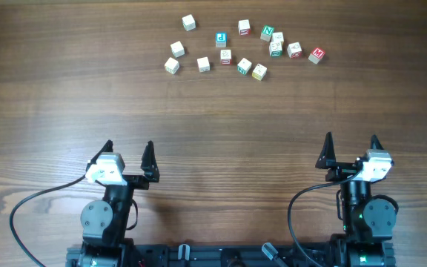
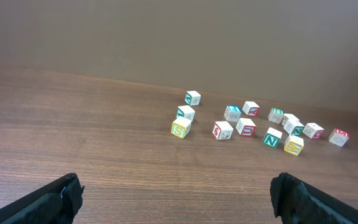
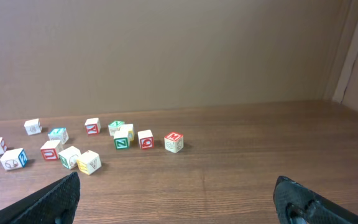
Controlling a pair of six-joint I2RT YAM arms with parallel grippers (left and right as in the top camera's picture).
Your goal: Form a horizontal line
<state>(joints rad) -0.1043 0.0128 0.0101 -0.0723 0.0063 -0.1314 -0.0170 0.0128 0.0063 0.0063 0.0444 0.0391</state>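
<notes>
Small sharp-edged wooden cubes (image 1: 225,56), pale with coloured letters, lie scattered at the far side of the brown wood-grained surface (image 1: 213,133), not yet in a line. The left gripper (image 1: 129,147) and right gripper (image 1: 351,141) sit well apart from them, jaws spread, empty.

From my station the bench (image 1: 213,126) reads as brown wood with a fine straight grain, smooth, with a low satin sheen rather than gloss. The cubes (image 1: 204,64) look like pale unvarnished wood, matt, with letters printed in flat paint. Left end effector (image 1: 129,146) and right end effector (image 1: 351,141): fingers (image 2: 61,199) of matt black plastic, slightly grainy, under smooth white plastic housings (image 1: 107,169); the wall (image 3: 166,50) behind looks like plain matt brown board.
</notes>
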